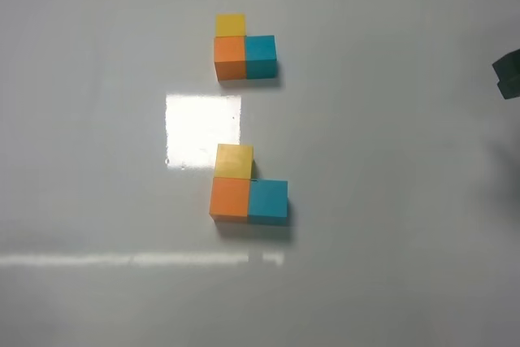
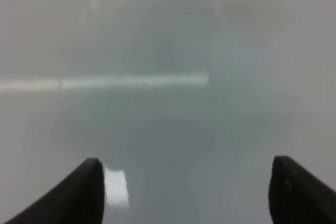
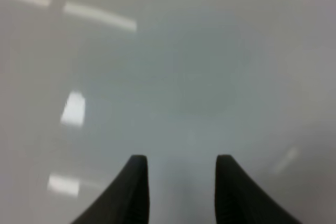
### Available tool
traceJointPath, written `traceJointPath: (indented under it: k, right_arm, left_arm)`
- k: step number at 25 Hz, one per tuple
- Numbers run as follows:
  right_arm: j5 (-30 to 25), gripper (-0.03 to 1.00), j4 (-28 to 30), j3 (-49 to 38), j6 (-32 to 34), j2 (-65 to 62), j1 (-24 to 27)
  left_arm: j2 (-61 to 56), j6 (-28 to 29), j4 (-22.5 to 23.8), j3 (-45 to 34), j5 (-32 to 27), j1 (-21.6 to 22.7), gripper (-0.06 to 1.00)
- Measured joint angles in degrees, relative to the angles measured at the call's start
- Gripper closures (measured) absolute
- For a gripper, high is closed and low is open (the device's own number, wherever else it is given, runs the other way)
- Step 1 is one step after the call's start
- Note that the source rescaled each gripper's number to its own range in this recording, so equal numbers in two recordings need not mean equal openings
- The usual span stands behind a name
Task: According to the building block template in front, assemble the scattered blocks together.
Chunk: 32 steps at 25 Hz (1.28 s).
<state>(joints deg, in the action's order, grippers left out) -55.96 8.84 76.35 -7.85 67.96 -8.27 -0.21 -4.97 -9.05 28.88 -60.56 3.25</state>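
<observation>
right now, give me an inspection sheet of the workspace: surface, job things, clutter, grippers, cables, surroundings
surface: glossy white table with bright light reflections.
job's things: building block template, an L of yellow, orange and teal cubes, at the far side; nearer, the orange block, teal block and mustard yellow block sit together in the same L; the yellow looks slightly offset.
clutter: nothing seen.
grippers: left gripper open and empty over bare table; right gripper open more narrowly, empty.
cables: nothing seen.
surroundings: dark object at the right edge, unidentifiable.
</observation>
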Motion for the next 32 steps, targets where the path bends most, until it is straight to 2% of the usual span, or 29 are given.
traceJointPath:
  k: [3, 8, 13, 16, 22, 28, 32]
  right_arm:
    - [1.3, 0.95, 0.3, -9.9, 2.4, -7.0, 0.1]
    - [3.2, 0.95, -2.3, -24.5, 6.2, -21.4, 0.1]
    - [2.0, 0.95, -3.9, -35.7, 10.8, -39.3, 0.1]
    - [-0.5, 0.95, -4.3, -41.1, 12.1, -50.3, 0.1]
    - [-6.6, 0.95, -4.2, -44.9, 12.4, -67.5, 0.1]
    - [-9.8, 0.95, -4.7, -44.9, 10.4, -68.3, 0.1]
    - [-11.2, 0.95, -7.6, -44.9, 12.6, -68.3, 0.1]
  left_arm:
    - [0.0, 0.0, 0.0, 0.0, 0.0, 0.0, 0.02]
    - [0.0, 0.0, 0.0, 0.0, 0.0, 0.0, 0.02]
    - [0.0, 0.0, 0.0, 0.0, 0.0, 0.0, 0.02]
    - [0.0, -0.1, 0.0, 0.0, 0.0, 0.0, 0.02]
    - [0.0, -0.1, 0.0, 0.0, 0.0, 0.0, 0.02]
    - [0.0, -0.1, 0.0, 0.0, 0.0, 0.0, 0.02]
    - [0.0, -0.1, 0.0, 0.0, 0.0, 0.0, 0.02]
